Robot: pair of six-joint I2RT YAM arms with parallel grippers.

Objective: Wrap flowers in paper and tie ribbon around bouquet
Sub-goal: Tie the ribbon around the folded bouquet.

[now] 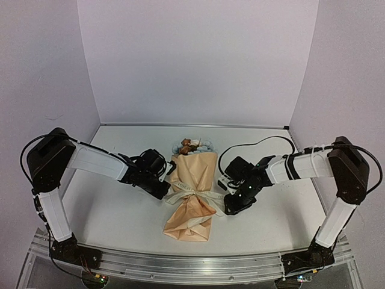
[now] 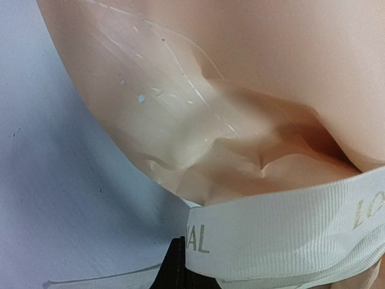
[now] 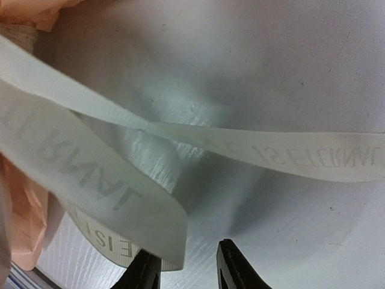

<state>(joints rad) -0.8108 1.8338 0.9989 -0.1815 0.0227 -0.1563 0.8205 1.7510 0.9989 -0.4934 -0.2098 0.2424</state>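
The table (image 1: pixel 114 211) is white and matte, with a faint grain when seen close (the right wrist view shows it best). The bouquet (image 1: pixel 191 180) lies flat on it, flowers (image 1: pixel 191 146) at the far end and the flared paper (image 1: pixel 187 224) foot at the near end. The ribbon (image 1: pixel 194 194) crosses the bouquet's narrow waist and its tails spill off to either side. Just right of the bouquet, lengths of ribbon cross over the bare surface and throw soft shadows on it. Nearer than the bouquet's foot, a metal rail (image 1: pixel 192 266) runs along the table's edge.
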